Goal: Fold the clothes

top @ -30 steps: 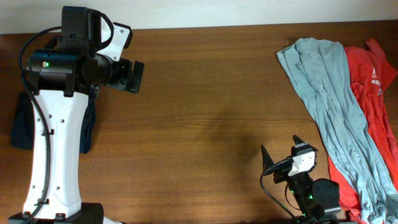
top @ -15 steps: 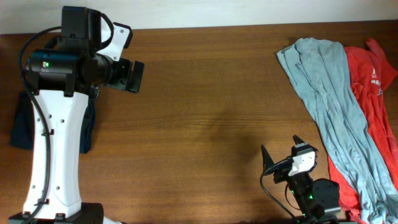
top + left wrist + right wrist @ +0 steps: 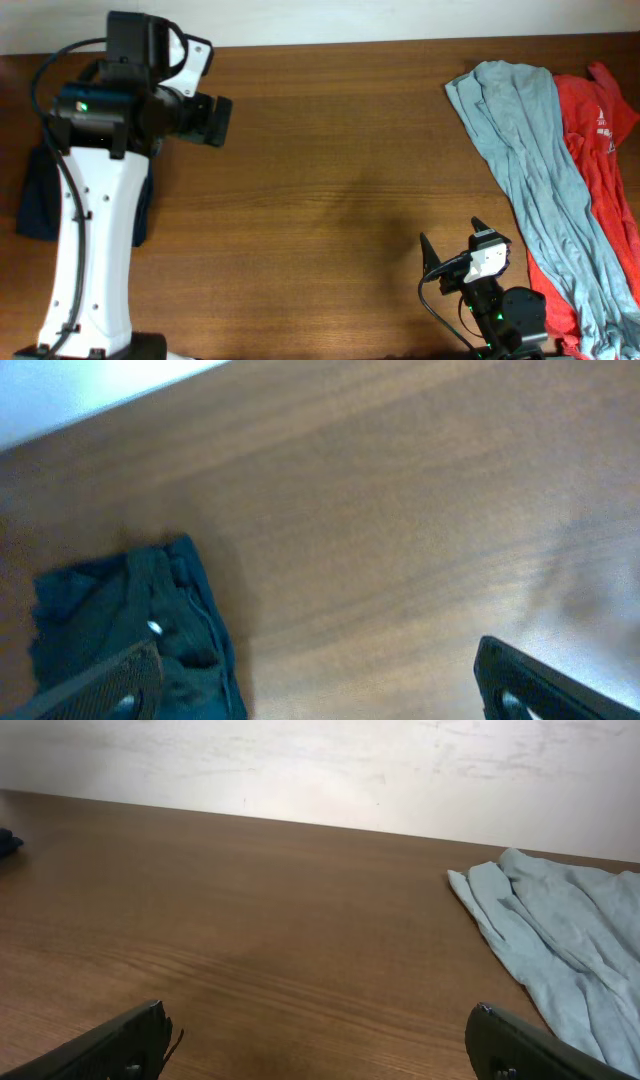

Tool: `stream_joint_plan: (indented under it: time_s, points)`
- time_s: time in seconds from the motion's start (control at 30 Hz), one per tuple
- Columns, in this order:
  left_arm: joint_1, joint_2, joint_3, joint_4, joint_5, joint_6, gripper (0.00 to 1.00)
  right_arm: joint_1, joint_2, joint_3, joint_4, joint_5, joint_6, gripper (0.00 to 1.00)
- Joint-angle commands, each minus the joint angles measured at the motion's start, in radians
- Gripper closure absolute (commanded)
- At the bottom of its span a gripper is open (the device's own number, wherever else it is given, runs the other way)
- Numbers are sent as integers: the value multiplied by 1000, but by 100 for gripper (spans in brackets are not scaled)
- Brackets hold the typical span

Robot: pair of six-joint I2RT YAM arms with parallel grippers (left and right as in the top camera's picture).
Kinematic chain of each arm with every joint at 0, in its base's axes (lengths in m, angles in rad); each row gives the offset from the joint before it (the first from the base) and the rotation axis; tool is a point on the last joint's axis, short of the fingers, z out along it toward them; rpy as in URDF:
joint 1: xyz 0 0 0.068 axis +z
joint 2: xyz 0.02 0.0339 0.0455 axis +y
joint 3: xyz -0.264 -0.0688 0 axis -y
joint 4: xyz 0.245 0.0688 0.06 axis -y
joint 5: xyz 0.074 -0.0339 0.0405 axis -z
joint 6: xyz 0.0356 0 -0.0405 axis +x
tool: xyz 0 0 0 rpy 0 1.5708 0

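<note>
Navy garment (image 3: 33, 200) sits compact at the left edge of the table (image 3: 330, 200), partly under the left arm (image 3: 95, 250); looks folded. Light blue-grey garment (image 3: 520, 170) and red garment (image 3: 600, 180) sprawl overlapping at right, unfolded, so probably two to go. Left gripper (image 3: 215, 122) and right gripper (image 3: 452, 240) both spread wide, empty.

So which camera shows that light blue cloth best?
The overhead view: the light blue cloth lies there nearly whole. The right wrist view catches only one end; the left wrist view shows none.
</note>
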Motion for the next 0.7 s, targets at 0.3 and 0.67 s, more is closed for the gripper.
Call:
stream_joint_plan:
  time_s: [0.3,0.67]
  points:
    - [16,-558,-809,681,109,103,1,9,-10,-10,4,16,2,1]
    - [84,-1217,-1493,855,134,103,1,9,-10,-10,3,16,2,1]
